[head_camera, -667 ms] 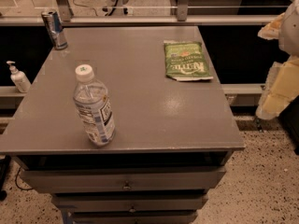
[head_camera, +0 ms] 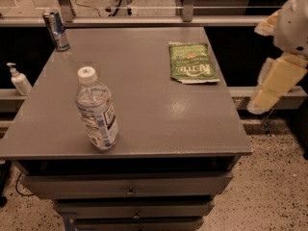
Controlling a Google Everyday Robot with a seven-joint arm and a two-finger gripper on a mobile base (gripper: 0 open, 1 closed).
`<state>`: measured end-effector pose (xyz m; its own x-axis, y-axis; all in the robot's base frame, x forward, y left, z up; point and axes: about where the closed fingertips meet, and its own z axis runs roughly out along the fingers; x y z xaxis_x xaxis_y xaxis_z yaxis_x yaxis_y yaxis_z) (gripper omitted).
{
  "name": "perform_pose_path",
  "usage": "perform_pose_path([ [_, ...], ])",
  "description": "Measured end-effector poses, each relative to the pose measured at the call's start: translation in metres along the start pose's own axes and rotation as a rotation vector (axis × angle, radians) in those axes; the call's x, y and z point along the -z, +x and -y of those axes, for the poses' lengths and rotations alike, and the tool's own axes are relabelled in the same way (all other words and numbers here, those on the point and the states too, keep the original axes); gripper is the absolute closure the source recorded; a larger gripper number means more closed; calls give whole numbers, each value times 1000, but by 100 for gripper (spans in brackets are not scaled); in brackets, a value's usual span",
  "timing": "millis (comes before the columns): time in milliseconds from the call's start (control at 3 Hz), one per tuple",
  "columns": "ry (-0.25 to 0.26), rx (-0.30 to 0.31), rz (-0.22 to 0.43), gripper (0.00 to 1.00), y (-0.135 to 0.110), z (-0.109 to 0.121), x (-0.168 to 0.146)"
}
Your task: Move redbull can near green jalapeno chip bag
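The redbull can (head_camera: 57, 30) stands upright at the far left corner of the grey table (head_camera: 154, 114). The green jalapeno chip bag (head_camera: 192, 63) lies flat near the table's far right edge. My gripper (head_camera: 269, 90) hangs with the pale arm off the table's right side. It is level with the chip bag, far from the can, and holds nothing that I can see.
A clear water bottle (head_camera: 97, 110) with a white cap stands near the table's front left. A small pump bottle (head_camera: 19, 80) sits on a ledge to the left. Drawers (head_camera: 130, 186) lie below the tabletop. A rail runs behind the table.
The arm at the right has shifted slightly. The can, the bag and the bottle have not moved.
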<state>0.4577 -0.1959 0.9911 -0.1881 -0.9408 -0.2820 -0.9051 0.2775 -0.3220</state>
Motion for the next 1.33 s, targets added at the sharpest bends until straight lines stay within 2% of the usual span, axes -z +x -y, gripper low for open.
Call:
perform_pose_path([
  [333, 34, 2, 135, 0, -48, 32, -19],
  [667, 52, 4, 280, 0, -110, 56, -38],
  [1000, 38, -17, 422, 0, -174, 58, -62],
  [1333, 69, -21, 453, 0, -183, 65, -59],
])
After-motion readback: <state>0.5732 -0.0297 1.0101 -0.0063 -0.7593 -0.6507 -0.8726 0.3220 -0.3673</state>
